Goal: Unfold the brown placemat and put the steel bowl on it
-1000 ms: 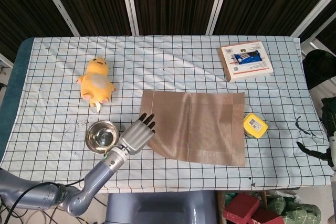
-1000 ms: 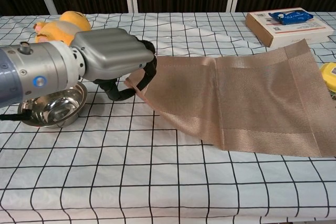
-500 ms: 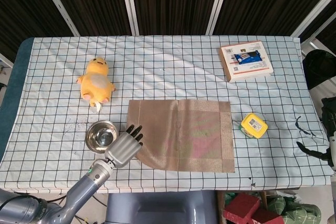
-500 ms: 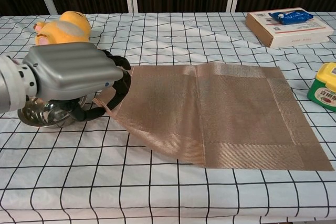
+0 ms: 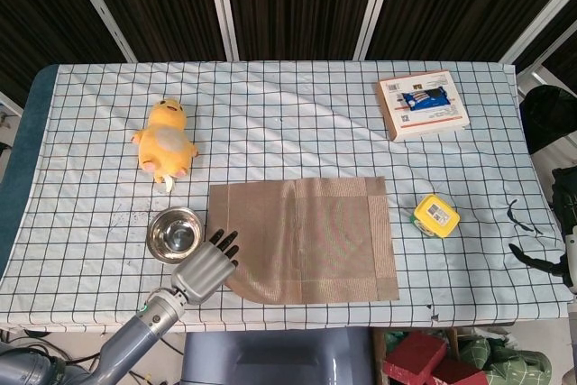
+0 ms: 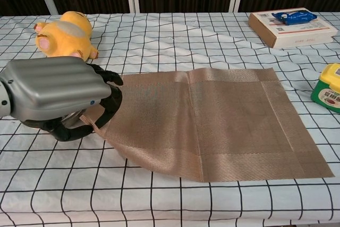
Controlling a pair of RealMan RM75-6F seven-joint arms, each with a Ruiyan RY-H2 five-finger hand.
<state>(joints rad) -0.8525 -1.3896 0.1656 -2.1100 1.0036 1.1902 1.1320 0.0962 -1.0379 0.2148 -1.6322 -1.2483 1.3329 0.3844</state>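
Your left hand (image 6: 56, 97) has its fingers curled around the near left corner of the brown placemat (image 5: 302, 239), pinching it and holding that corner up off the tablecloth (image 5: 288, 114); the rest of the mat lies open and nearly flat, between the steel bowl (image 5: 176, 233) and the yellow tin (image 5: 436, 215). The bowl sits just beside your hand, on its left in the head view; in the chest view your hand hides it almost wholly. Your right hand (image 5: 532, 254) shows only as dark fingers at the far right edge, and you cannot tell from these views whether they are spread or closed.

What could go wrong, as I judge it: the held corner is bowed, so if you let go while it is raised it may curl under itself and leave a fold; if you pull further toward yourself the near edge may slide off the table's front; your knuckles are so close to the bowl that a sideways move could knock or tip it; and a bowl set on a rumpled corner would likely rock, so flatten the mat before you reach for it.

Counted: one placemat; one steel bowl; one yellow tin; one plush animal (image 5: 165, 139); one box (image 5: 423, 104) at the far right corner; two hands, of which only the left is plainly working.
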